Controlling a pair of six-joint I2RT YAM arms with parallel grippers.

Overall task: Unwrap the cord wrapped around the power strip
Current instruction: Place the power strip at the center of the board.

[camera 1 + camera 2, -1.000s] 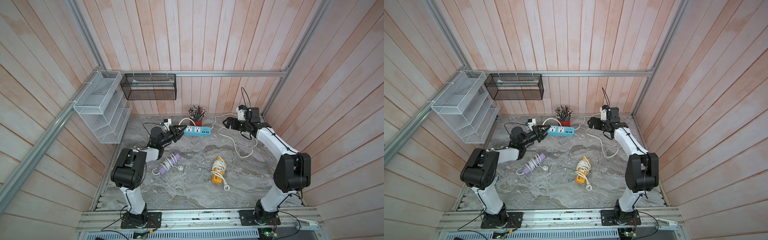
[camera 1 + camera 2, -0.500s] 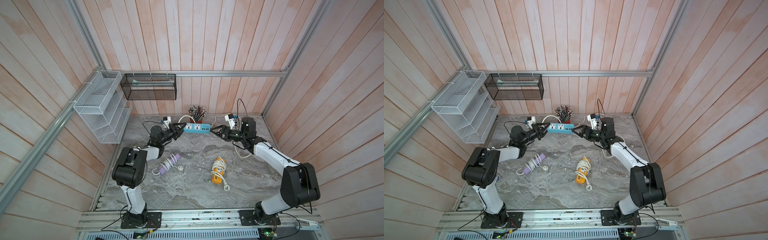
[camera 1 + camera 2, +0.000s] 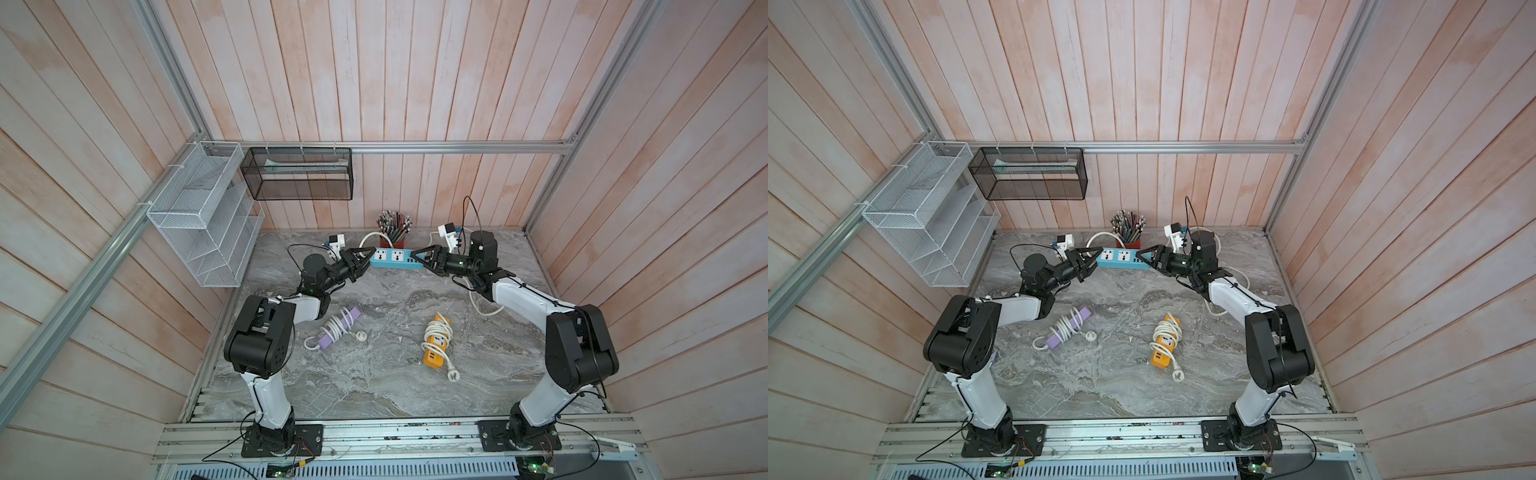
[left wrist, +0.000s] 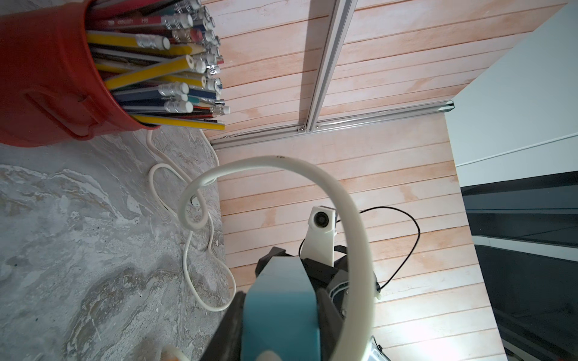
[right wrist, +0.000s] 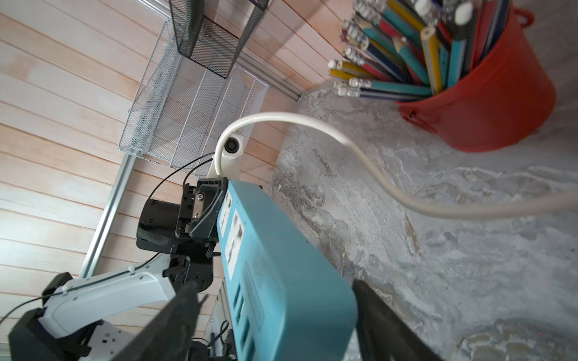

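One blue power strip (image 3: 392, 258) is held at the back of the table (image 3: 374, 386), just beside a red pencil cup (image 3: 398, 237), its white cord (image 4: 281, 162) arcing free with no turns showing around the body. The left gripper (image 3: 368, 259) clamps one end; the right gripper (image 3: 417, 261) straddles the other, jaws apart. Unwrapping seems nearly done; next, probably straightening that last loop.
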